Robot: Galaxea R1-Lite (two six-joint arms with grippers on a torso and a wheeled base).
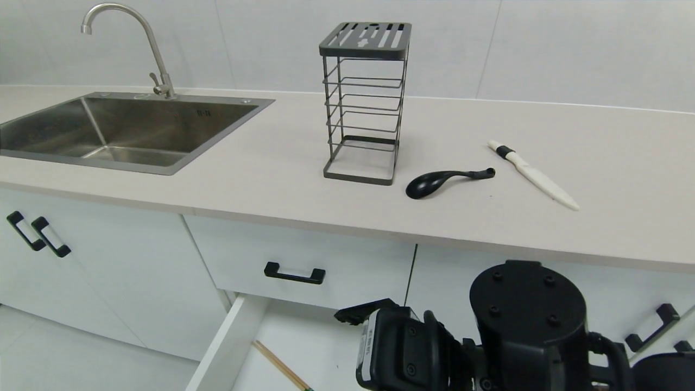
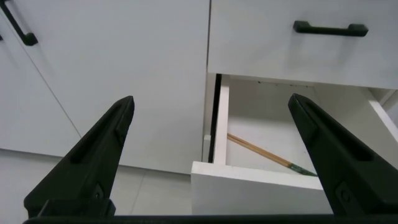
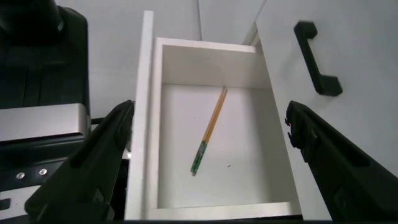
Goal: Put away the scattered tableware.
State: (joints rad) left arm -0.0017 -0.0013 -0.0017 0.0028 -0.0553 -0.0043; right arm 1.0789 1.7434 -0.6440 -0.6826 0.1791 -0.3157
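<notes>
Black glossy spoon and white black-banded knife are lying on the pale counter right of the wire rack, while left gripper and right gripper are hanging spread by the open white drawer, so pinching the spoon's thin handle crosswise is probably working best.

There are one spoon, one knife, one rack, one sink, one open drawer and one chopstick (perhaps two, pressed together).
</notes>
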